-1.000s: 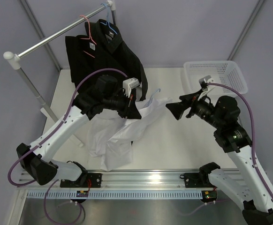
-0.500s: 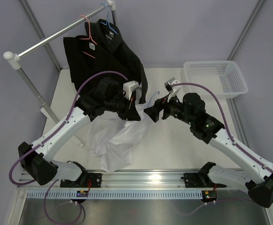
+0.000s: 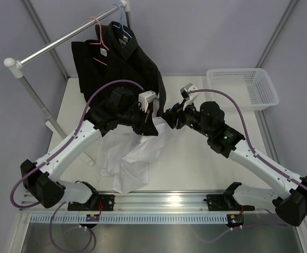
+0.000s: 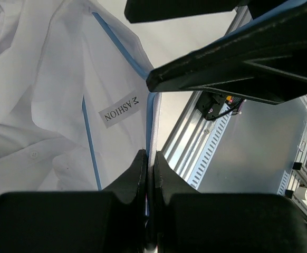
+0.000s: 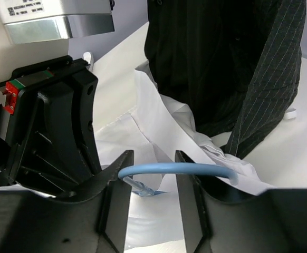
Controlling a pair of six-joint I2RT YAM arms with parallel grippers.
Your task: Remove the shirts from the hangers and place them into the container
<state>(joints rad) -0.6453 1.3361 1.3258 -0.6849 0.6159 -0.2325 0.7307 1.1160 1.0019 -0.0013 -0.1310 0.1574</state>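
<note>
Right wrist: hanger hook (image 5: 174, 168) lies crosswise inside the spread right hand (image 5: 153, 158); left hand (image 4: 148, 158) pinches white shirt (image 4: 48, 79).

**Around the work area**

From my feed I see a silver clothes rail (image 3: 53, 45) with white end caps, slanting over the far left corner on an upright post (image 3: 35, 97). White table (image 3: 195, 168) below; aluminium track (image 3: 164, 200) along its near edge.

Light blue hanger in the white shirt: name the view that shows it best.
Right wrist: the hook of the light blue hanger curves plainly between that camera's fingers. Left wrist shows only thin blue lines against the white shirt. Top external shows none of it clearly.
</note>
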